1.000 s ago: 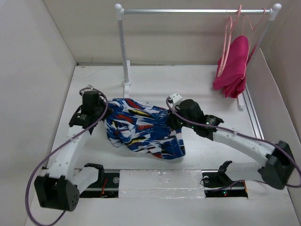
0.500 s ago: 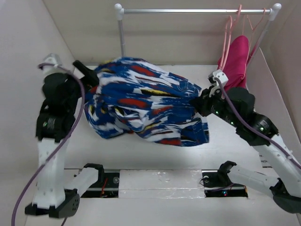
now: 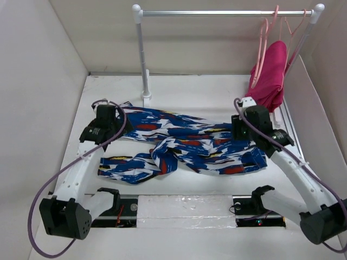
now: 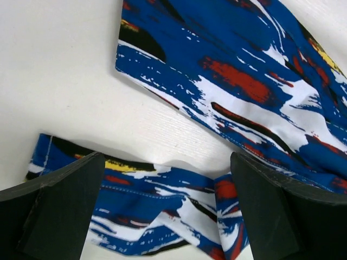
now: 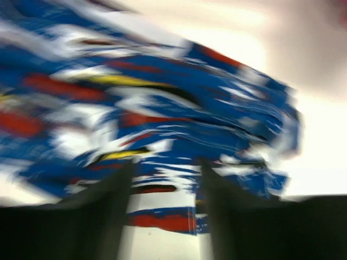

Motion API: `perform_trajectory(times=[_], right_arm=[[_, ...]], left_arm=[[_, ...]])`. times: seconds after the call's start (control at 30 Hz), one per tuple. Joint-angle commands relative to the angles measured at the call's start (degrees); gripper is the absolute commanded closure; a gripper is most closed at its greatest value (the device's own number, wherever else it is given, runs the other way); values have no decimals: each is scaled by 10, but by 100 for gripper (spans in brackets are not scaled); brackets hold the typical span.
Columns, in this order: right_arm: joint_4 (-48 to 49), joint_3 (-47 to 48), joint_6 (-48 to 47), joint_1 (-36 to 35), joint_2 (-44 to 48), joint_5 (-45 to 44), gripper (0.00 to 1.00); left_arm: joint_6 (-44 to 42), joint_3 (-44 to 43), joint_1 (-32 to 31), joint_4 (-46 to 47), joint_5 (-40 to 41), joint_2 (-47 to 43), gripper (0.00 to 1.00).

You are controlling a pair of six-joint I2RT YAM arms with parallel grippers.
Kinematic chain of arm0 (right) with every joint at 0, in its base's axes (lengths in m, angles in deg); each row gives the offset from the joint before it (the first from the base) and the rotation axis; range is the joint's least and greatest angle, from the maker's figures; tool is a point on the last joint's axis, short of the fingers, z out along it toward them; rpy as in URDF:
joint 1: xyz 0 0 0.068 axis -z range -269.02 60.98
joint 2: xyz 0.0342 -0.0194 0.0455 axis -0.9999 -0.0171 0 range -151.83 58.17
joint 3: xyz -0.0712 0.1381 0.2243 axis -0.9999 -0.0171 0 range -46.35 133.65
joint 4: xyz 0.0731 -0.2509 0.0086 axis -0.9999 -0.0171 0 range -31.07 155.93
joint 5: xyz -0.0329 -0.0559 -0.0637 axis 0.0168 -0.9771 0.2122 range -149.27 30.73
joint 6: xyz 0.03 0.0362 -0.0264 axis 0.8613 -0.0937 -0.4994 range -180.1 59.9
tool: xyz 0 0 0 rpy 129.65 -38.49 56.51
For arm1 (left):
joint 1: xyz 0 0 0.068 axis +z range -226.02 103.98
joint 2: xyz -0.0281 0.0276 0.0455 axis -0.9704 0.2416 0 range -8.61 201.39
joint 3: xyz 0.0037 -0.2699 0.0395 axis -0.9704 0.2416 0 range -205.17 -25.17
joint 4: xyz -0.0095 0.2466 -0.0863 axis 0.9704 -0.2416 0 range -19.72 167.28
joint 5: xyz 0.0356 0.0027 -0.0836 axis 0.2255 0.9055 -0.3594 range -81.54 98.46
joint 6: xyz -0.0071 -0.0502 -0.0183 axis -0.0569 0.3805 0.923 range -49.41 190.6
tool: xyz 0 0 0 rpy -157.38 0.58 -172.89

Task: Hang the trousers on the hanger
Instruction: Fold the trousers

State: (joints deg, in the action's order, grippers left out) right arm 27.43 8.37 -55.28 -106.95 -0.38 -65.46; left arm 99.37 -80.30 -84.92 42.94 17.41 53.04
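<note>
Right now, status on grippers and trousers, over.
Left gripper open, empty. Right gripper blurred, grip unclear. Blue-white-red printed cloth trousers sprawled on white table. Thin light-pink plastic hanger up on silver rail, beside magenta garment.

We see the trousers (image 3: 184, 143) lying on the table (image 3: 206, 92), between our left gripper (image 4: 165, 162) and right gripper (image 5: 168, 170). Behind them stands the rail (image 3: 222, 12), with the hanger (image 3: 263, 40) at its right end.
</note>
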Motion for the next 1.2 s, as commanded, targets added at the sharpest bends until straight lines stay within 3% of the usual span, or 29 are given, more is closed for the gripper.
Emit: perform_trajectory(times=[0.0,0.07,0.2,0.23,0.27,0.3,0.33,0.37,0.43,0.5,0.73,0.83,0.87,1.0,1.13,1.17], right_arm=[[33,-36,25,-82,44,16,60],[54,-72,49,-137,69,20,100],[139,-162,85,-228,77,95,100],[148,-164,92,-250,72,88,98],[141,-156,109,-306,52,44,81],[141,-156,109,-307,52,44,81],[139,-153,114,-321,46,34,71],[138,-150,116,-339,34,16,53],[137,-146,119,-345,26,3,46],[144,-146,118,-345,15,-11,45],[142,-136,97,-334,-25,-41,34],[149,-138,88,-319,-30,-22,34],[152,-141,86,-319,-32,-21,34],[192,-179,76,-267,-60,1,34],[222,-195,62,-214,-116,43,34],[230,-196,60,-207,-137,57,34]], left_arm=[[42,71,5,58,5,-16,2],[74,98,20,101,1,-9,2],[138,117,20,146,50,61,2],[152,115,20,154,61,72,3],[196,110,20,169,86,98,4],[197,110,20,169,86,98,4],[210,113,20,186,94,105,5],[248,114,20,187,113,113,6],[273,120,20,212,120,132,10],[305,130,20,234,117,154,19],[354,131,20,289,75,255,34],[361,126,35,284,87,271,75],[356,110,42,275,88,269,100],[303,46,42,215,135,164,100],[217,-11,-35,203,200,32,100],[189,-36,-98,200,251,7,100]])
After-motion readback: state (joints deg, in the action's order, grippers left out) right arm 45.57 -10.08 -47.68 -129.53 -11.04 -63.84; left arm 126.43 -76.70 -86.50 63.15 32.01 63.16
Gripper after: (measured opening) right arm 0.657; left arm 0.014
